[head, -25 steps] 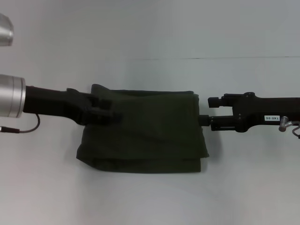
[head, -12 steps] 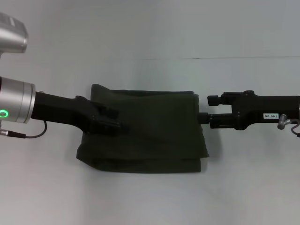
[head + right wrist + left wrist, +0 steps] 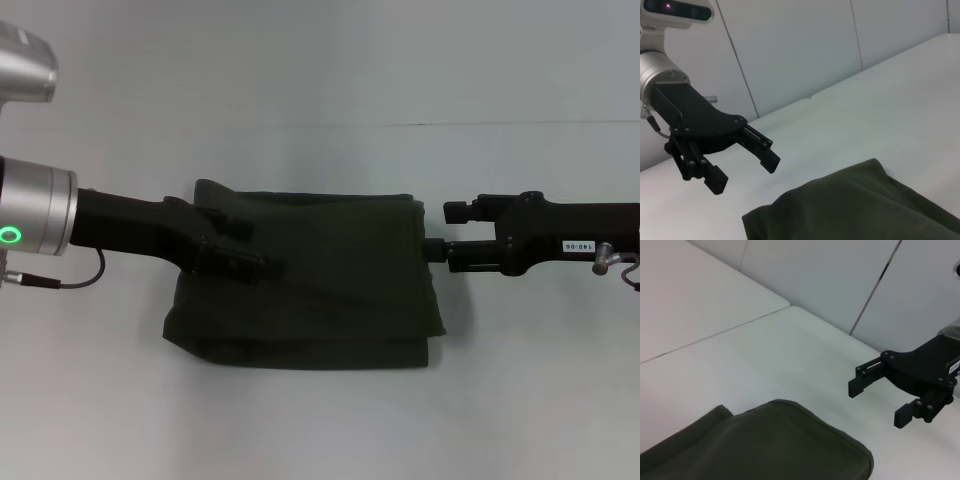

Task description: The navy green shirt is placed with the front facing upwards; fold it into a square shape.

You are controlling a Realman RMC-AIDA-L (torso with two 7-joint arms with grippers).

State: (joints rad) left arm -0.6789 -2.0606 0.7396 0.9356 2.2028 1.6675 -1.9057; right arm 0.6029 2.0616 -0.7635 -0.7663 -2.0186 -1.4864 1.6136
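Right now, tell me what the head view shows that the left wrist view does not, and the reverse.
Only the head view shows the left gripper, open and over the navy green shirt, plus the shirt's whole folded, roughly square outline.

Only the left wrist view shows the wall panels behind the table.

Both show the shirt, the white table, and the right gripper, open, just off the shirt's edge and holding nothing.
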